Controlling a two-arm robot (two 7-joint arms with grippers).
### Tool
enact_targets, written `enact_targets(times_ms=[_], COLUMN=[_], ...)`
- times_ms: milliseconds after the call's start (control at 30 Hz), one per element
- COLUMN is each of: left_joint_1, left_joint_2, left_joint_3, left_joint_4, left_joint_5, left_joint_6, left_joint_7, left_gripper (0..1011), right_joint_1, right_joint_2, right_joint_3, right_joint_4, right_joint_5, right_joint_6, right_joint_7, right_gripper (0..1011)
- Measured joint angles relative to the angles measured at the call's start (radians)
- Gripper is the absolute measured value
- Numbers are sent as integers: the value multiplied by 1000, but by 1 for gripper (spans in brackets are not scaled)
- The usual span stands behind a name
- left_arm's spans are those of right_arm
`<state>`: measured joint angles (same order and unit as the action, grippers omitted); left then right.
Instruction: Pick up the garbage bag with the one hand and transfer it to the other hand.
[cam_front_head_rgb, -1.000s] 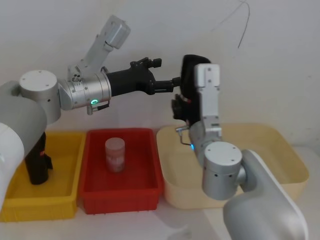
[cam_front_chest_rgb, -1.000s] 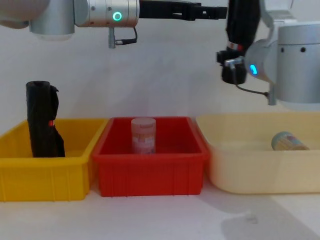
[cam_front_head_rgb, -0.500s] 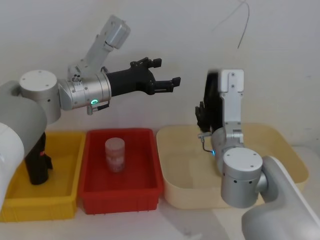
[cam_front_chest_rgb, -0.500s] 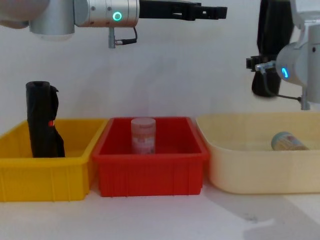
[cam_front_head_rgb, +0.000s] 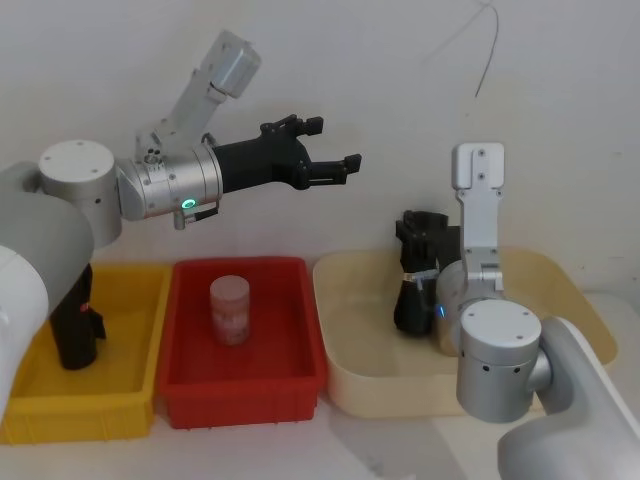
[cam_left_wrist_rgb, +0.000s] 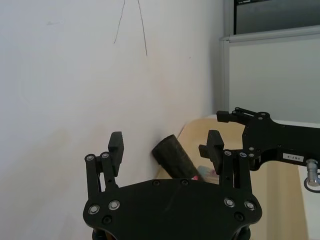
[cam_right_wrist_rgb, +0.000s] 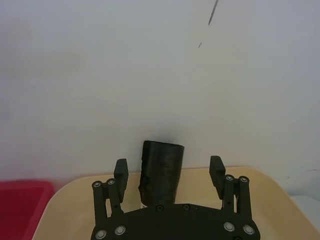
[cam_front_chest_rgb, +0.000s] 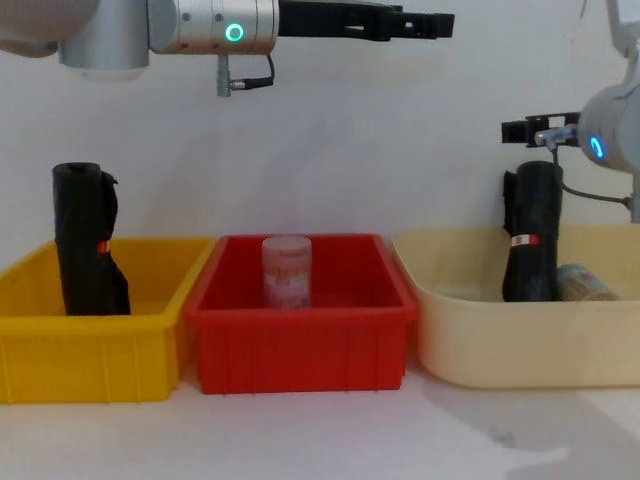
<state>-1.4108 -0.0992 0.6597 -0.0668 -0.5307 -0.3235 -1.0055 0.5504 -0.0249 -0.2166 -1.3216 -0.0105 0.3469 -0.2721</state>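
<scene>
At the left end of the row I see the yellow bin (cam_front_chest_rgb: 90, 320), holding a black roll with a slumped foot (cam_front_chest_rgb: 88, 245) and a small red tag, standing near its middle. The red bin (cam_front_chest_rgb: 300, 320) touches it on the right and holds one clear jar (cam_front_chest_rgb: 287, 270), upright near the middle.

High above the red bin, my left gripper (cam_front_head_rgb: 335, 170) (green ring) reaches out level toward the right, fingers spread, nothing between them; the left wrist view confirms the gap is bare.

The cream tub (cam_front_chest_rgb: 500, 340) sits just right of the red bin. In it the garbage bag (cam_front_chest_rgb: 530, 235) stands upright near the rear wall, label band showing, top above the rim. The chest view shows a second jar (cam_front_chest_rgb: 583, 283) lying on its side just right of the bag's foot; the head view hides it behind the arm.

My right gripper (cam_right_wrist_rgb: 169, 172) (blue ring) hovers at the bag's top. The right wrist view shows its fingers parted, standing clear on either side of the bag. The tub's right half lies open.
</scene>
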Motion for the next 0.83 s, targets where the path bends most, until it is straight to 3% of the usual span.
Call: enact_targets(times_ms=[833], left_joint_1=[0], left_joint_2=[0], left_joint_3=[0], left_joint_4=[0], left_joint_5=[0], left_joint_6=[0], left_joint_7=[0], left_gripper=[1001], right_joint_1=[-12], right_joint_2=[6], right_joint_3=[5], right_joint_4=[-21], right_joint_5=[-3], right_joint_6=[18], right_joint_7=[-3], right_gripper=[1001])
